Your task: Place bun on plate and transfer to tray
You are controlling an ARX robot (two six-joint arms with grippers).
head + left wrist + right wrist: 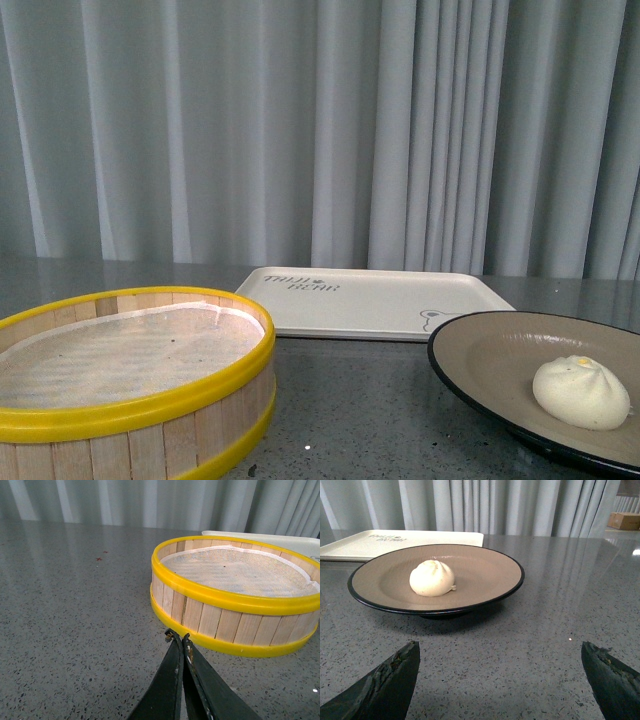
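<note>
One bun (pixel 581 392), one plate (pixel 480 352), one tray (pixel 370 300) and one steamer basket (pixel 130 425) sat on a grey speckled table (pixel 360 415). Nearest in the front view were the yellow-rimmed basket at the left, lined with white paper, and the plate at the right, with the bun resting off-centre on its tan inside. The tray lay flat just behind and between them; whether it touched the plate could not be told. Grey curtains (pixel 300 130) hung farthest back.

The two grippers showed only in the wrist views. The left gripper (pixel 179 638) had its jaws pressed together, tips touching, just short of the basket's wall. The right gripper (pixel 499 647) was spread wide, gripping nothing, and faced the plate across bare table. Only its view showed a cardboard box (pixel 624 520), far off.
</note>
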